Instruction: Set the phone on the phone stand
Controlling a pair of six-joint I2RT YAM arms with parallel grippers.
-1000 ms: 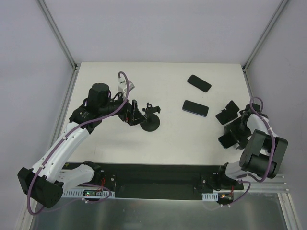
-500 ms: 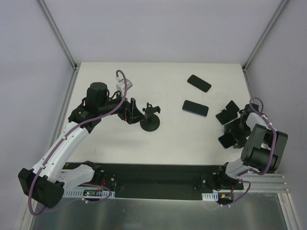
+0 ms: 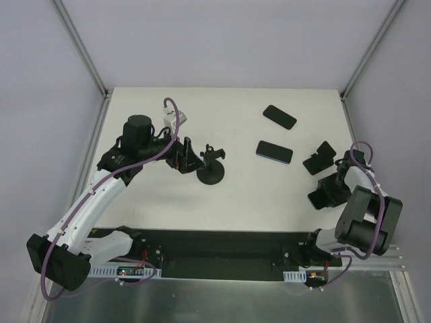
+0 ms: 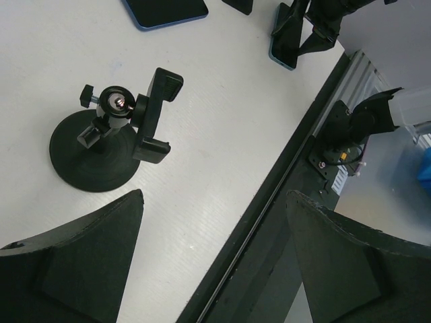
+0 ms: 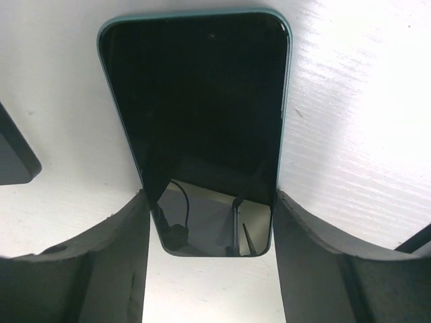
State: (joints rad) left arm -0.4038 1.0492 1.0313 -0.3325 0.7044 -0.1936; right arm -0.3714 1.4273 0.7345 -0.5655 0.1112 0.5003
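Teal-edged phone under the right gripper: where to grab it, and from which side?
Probably pinch the teal-edged phone across its two long edges, coming straight down from above. It lies flat, screen up, so only the thin sides offer purchase; the right gripper spans its width, fingers flanking those edges.

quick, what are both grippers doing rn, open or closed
left gripper: open, holding nothing.
right gripper: closed on the phone, one finger against each long edge.
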